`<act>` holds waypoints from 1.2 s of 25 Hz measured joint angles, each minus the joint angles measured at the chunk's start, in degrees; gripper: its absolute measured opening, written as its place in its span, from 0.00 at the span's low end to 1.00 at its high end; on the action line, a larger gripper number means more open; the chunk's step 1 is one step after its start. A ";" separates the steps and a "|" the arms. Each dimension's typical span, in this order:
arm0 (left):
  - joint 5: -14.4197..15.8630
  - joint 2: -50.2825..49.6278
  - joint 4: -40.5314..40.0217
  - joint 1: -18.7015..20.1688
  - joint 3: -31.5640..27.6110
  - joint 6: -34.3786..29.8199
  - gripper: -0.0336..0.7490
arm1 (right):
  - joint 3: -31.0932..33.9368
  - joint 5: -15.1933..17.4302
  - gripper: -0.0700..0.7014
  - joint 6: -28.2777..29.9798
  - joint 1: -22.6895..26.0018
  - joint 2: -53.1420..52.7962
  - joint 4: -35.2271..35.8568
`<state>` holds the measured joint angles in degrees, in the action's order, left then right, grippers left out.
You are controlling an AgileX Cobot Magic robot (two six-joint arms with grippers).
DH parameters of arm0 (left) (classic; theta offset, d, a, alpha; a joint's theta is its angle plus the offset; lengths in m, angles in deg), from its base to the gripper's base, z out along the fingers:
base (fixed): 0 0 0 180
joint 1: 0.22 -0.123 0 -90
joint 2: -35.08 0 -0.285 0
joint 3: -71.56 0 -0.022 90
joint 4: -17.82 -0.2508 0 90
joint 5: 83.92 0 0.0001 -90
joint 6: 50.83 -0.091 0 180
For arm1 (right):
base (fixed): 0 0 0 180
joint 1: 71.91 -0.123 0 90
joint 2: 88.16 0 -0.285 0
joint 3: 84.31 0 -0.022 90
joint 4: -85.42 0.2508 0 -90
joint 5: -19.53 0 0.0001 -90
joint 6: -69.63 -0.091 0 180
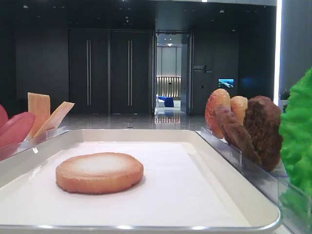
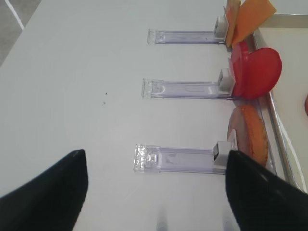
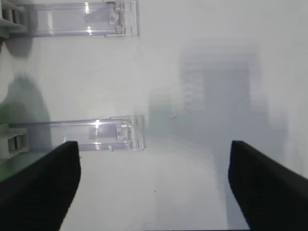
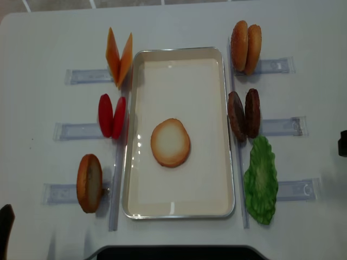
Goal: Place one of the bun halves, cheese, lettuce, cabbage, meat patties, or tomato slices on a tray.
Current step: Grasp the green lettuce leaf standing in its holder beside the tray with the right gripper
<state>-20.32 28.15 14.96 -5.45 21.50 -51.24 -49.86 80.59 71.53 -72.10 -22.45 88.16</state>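
Both your pincers, left (image 2: pixel 156 192) and right (image 3: pixel 154 185), hang open and empty over the counter (image 4: pixel 179 21). One bun half (image 4: pixel 170 142) lies on the tray (image 4: pixel 179 212); a careless grab could topple the upright meat patties (image 4: pixel 244 115).

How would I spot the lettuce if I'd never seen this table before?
Start at the big white tray in the middle of the table. Along its right side stand a pair of buns, then two dark patties, then the lettuce nearest the front. It is the only green thing here, bumpy with a ruffled edge.
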 joint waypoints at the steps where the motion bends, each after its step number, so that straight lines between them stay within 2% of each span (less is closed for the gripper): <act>1: 0.00 0.00 0.00 0.00 0.00 0.00 0.93 | -0.68 0.28 0.86 0.08 0.00 1.64 0.47; 5: 0.00 0.00 0.00 0.00 0.00 0.00 0.93 | -3.54 2.74 0.86 0.08 0.00 4.06 1.86; 8: 0.00 0.00 0.00 0.00 0.00 0.00 0.93 | -6.20 6.45 0.86 -0.03 -0.34 4.12 3.67; 11: 0.00 0.00 0.00 0.00 0.00 0.00 0.93 | -8.73 8.40 0.86 -2.80 -3.85 4.12 4.15; 13: 0.00 0.00 0.00 0.00 0.00 0.00 0.93 | -9.65 8.47 0.86 -6.46 -8.39 4.12 4.26; 19: 0.00 0.00 0.00 0.00 0.00 0.00 0.93 | -9.86 8.53 0.86 -22.11 -28.19 7.31 -0.17; 22: 0.00 0.00 0.00 0.00 0.00 0.00 0.93 | -9.86 7.19 0.86 -27.75 -35.86 10.44 -1.71; 25: 0.00 0.00 0.00 0.00 0.00 0.00 0.93 | -9.86 5.36 0.86 -30.14 -39.30 14.00 -1.71; 30: 0.00 0.00 0.00 0.00 0.00 0.00 0.93 | -9.86 3.24 0.86 -31.12 -39.74 17.75 -1.97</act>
<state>-20.32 28.15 14.96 -5.45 21.50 -51.24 -59.72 83.82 40.41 -111.84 -4.69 86.18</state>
